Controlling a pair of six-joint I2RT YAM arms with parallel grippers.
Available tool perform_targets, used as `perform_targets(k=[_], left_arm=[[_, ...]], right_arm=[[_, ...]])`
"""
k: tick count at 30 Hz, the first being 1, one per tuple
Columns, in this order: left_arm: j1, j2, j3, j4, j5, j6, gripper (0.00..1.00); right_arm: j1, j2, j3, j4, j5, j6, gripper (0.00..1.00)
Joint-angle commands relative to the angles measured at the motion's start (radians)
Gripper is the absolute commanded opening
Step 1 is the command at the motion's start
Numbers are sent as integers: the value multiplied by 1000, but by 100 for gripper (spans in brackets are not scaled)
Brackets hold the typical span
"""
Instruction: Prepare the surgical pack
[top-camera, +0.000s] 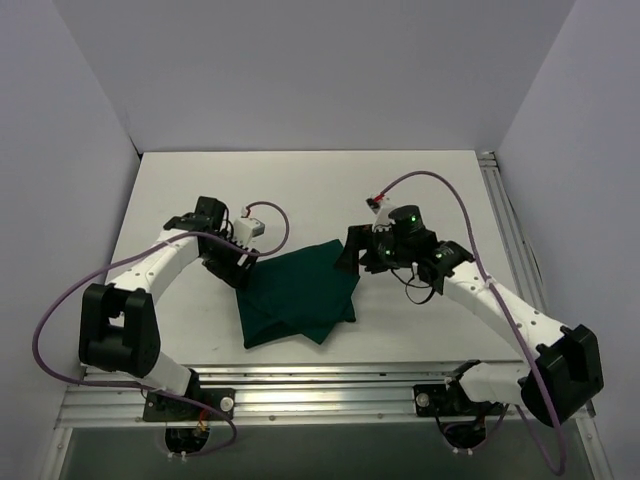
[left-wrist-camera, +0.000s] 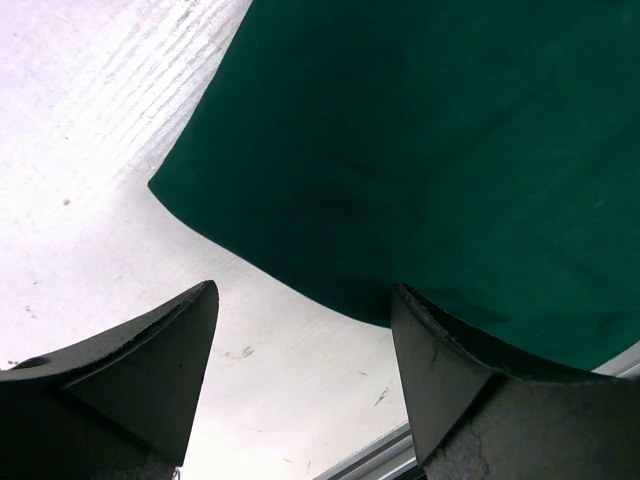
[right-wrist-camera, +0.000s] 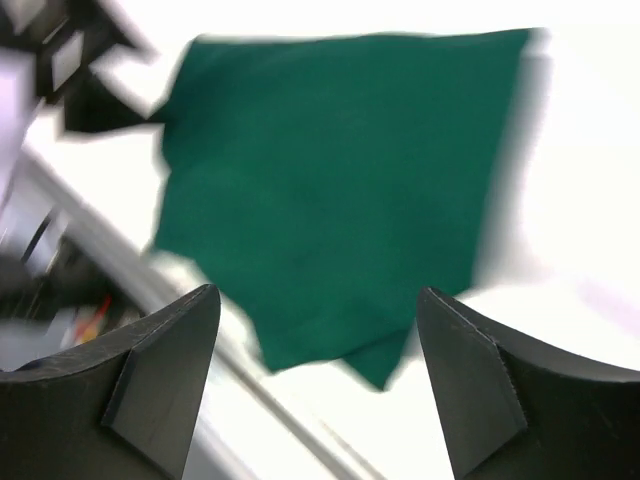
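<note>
Folded green drape on white table

The left claw and right claw gape wide.

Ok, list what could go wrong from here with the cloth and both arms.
1. The green drape lies folded in uneven layers. A pinch by the open left gripper at its edge may catch only some of them.
2. Its near corners lie close to the metal rail. A pull that way might drag it off the table.
3. The right gripper hangs open and its wrist view is blurred, so its aim may be off.
</note>
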Motion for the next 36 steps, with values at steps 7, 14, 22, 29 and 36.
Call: perform_targets(k=[7, 14, 22, 29, 36], left_arm=[[8, 67, 17, 30, 74, -4, 74], [8, 107, 19, 51, 108, 21, 29], [30, 234, 129, 99, 94, 27, 2], [96, 349, 331, 68, 73, 70, 10], [97, 224, 330, -52, 109, 139, 60]], right_arm=[[-122, 285, -76, 313, -15, 56, 73], [-115, 397, -152, 557, -72, 151, 40], [-119, 520, -88, 661, -17, 231, 11], [-123, 617, 93, 608, 26, 230, 23], [-126, 517, 82, 459, 106, 149, 57]])
